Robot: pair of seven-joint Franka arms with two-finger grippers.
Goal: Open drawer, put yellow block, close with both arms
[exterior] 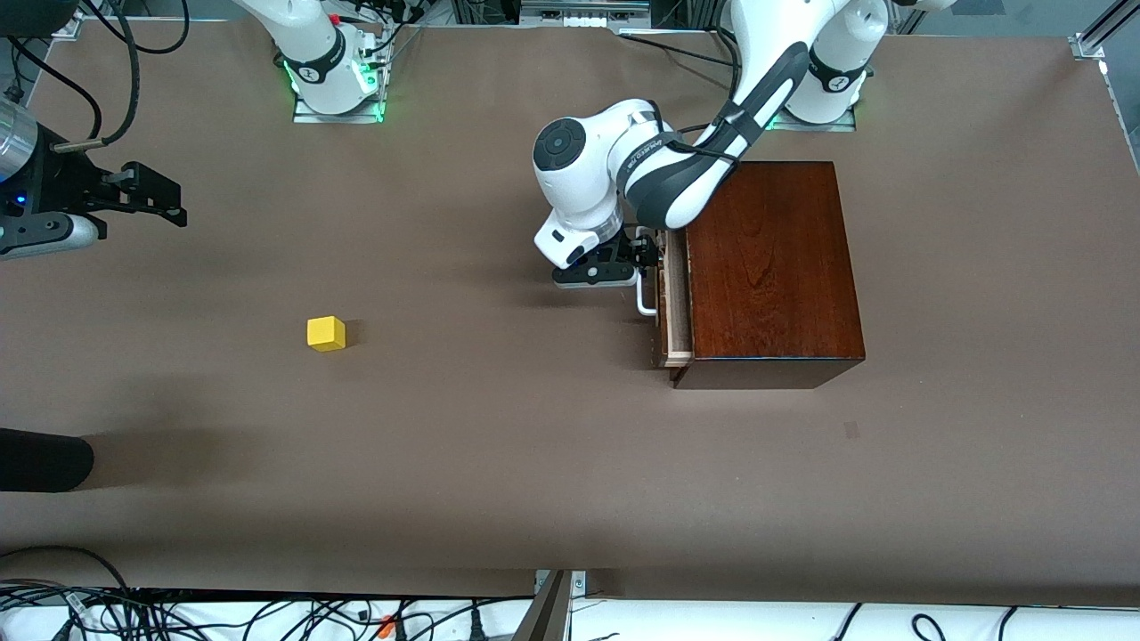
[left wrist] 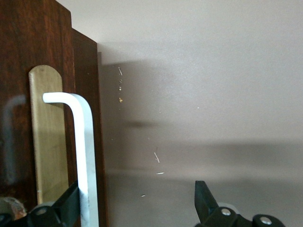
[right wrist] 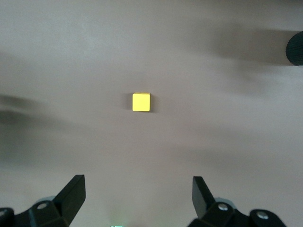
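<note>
Resting on brown table (exterior: 499,463): small yellow cube (exterior: 326,334).

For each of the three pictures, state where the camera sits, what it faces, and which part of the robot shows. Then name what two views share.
Front view: high across the table, facing both bases; shows the left gripper at the drawer handle and the right gripper held high above the table.
Left wrist view: on the left arm, facing the handle; its open fingertips show.
Right wrist view: on the right arm, looking down at the yellow block; its open fingertips show.
Shared: front and right wrist views both show the block.
</note>
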